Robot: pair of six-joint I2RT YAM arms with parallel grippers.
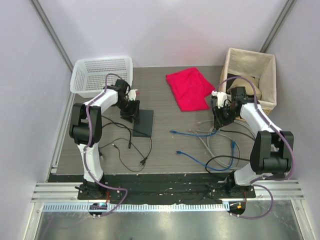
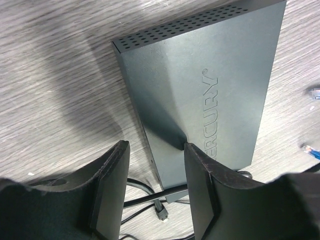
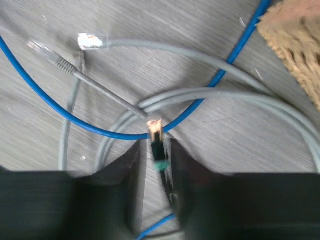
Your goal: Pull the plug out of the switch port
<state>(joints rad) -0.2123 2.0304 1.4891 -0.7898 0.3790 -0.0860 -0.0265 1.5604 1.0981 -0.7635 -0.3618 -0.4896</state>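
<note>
Left arm folded low near the left edge of the table (image 1: 160, 102), the left gripper (image 2: 156, 150) stands released astride one end of the flat matte-black switch (image 2: 200, 85); the right gripper (image 3: 155, 150) is opening around the plug (image 3: 155, 131).

Top cam sits high behind both arm bases, looking down over the whole grey wood-grain desk (image 1: 165, 102). Left wrist cam's close above the flat matte black switch box (image 2: 200, 90), centre-left from up top. Right wrist cam's close over the tangled grey and blue cables (image 3: 220, 94), on the right.
</note>
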